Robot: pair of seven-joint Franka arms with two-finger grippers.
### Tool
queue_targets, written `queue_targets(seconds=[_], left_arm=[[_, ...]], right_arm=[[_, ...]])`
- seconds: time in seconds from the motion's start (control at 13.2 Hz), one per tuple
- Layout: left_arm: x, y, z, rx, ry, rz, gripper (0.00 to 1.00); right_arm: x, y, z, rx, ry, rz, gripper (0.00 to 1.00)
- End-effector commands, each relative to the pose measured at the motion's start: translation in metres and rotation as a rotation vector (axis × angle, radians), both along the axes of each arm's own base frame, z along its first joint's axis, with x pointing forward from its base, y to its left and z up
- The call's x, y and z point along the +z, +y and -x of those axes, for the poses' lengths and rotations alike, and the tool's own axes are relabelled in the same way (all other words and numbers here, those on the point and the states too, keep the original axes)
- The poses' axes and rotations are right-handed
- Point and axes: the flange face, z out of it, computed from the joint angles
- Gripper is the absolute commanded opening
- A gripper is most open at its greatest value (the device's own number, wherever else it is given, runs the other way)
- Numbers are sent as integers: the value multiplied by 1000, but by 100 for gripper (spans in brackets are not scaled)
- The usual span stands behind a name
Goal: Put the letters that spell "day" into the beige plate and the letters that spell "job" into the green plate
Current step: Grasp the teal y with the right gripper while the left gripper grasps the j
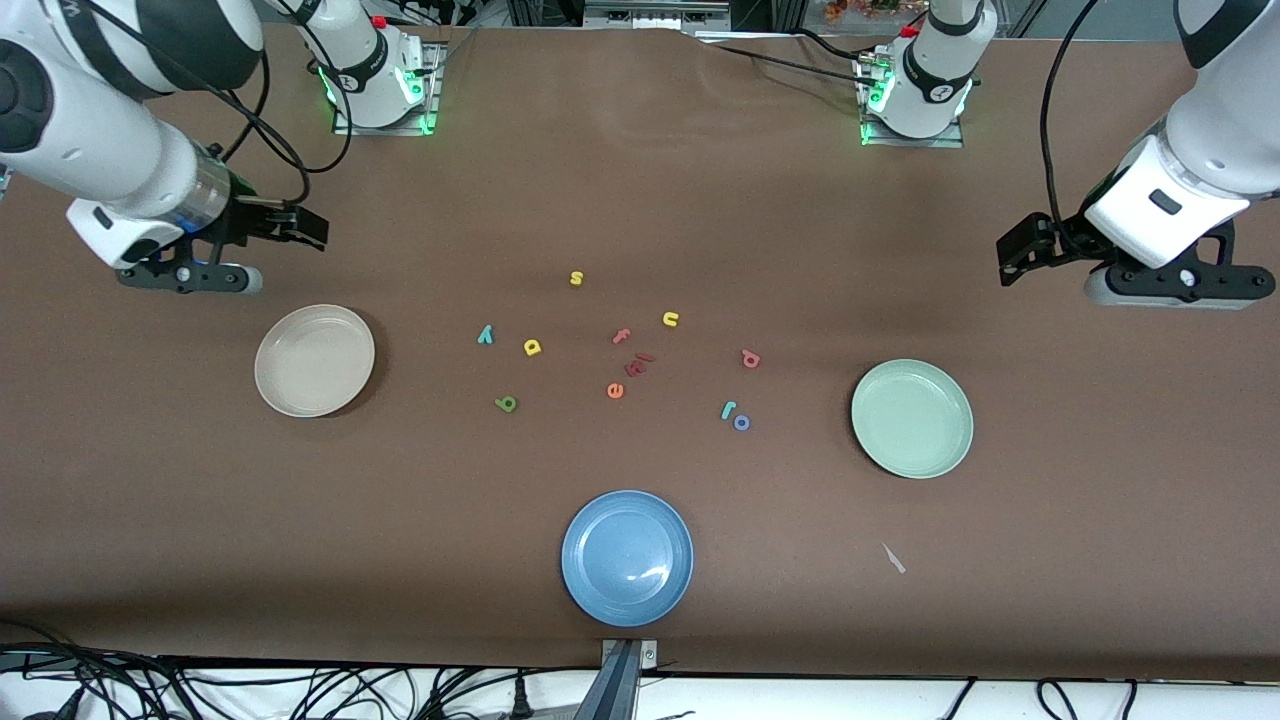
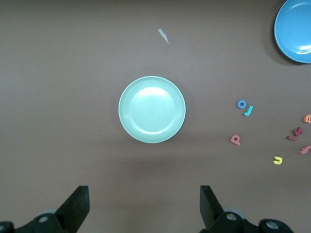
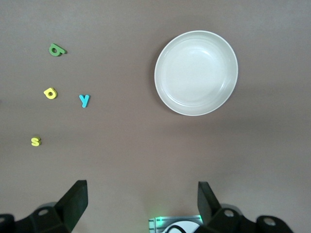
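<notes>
letters, handling: tiny, chunky, prob. light & stiff; lie flat on the tabletop (image 1: 640, 180), so little height to pinch. Best guess: come straight down, fingers across a stem or narrow side. Could skid or flip if nudged.
"day" set: teal y (image 1: 485, 335), yellow a (image 1: 532, 347), green d (image 1: 506, 404); loose on tabletop toward right arm's end, none in a plate. d nearest the front camera of the three.
"job" set: teal j (image 1: 728, 409) touching or just beside blue o (image 1: 741, 423); pink b (image 1: 750, 358) farther from camera, apart. Toward left arm's end.
spares: yellow s (image 1: 576, 278), yellow u (image 1: 670, 319), pink f (image 1: 621, 336), orange e (image 1: 615, 390), dark red bits (image 1: 640, 362); leave them.
beige plate (image 1: 271, 385): empty, near the "day" letters.
green plate (image 1: 868, 435): empty, near j and o.
blue plate (image 1: 578, 580): empty, nearest camera, not needed.
right gripper (image 1: 300, 228): up over bare tabletop by beige plate, fingers spread wide, holding nothing.
left gripper (image 1: 1020, 250): up over tabletop by green plate, fingers spread wide, holding nothing.
progress: nothing sorted yet.
</notes>
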Motion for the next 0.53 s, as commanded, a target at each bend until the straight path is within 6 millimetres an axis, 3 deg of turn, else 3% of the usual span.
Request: queue_targets(seconds=[0.0,0.23,0.46], left_arm=[[-10,-7,-27,-20,2,24,100],[-10,-27,-24,-52,2,25,100],[-9,-43,-20,-76,5,27,100]], right_arm=[[-14,26,12,-53,-26,1,100],[-44,51,20,-72,-66,0,100],[-88,69,19,-54,-85,-16,100]])
